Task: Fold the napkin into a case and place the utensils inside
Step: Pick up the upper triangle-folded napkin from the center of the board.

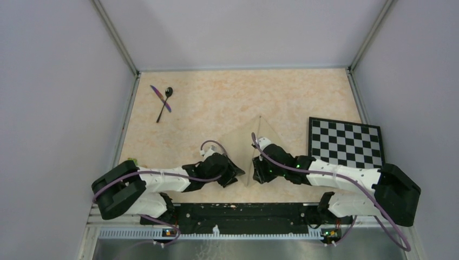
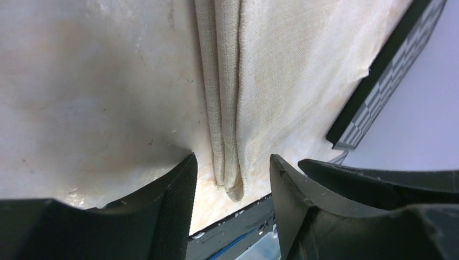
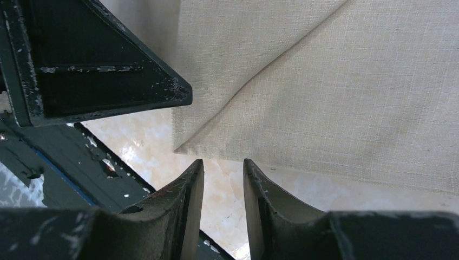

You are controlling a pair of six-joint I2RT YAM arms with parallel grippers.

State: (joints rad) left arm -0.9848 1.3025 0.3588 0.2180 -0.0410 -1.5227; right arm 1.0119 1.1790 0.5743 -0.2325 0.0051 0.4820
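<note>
Napkin (image 1: 244, 147), woven beige cloth, sits as a triangle toward 6 o'clock on my tabletop (image 1: 216, 103), near edge hidden under the arms. Left hand (image 2: 233, 162) spread astride a doubled fold, unpinched. Right hand (image 3: 223, 165) slightly parted, empty, cloth corner to its left.

One camera looks down from high up, on the robot's side, at the whole table (image 1: 227, 97). Each wrist camera sits very close, low over the napkin (image 2: 270, 81). All three views share the napkin's near end.
</note>
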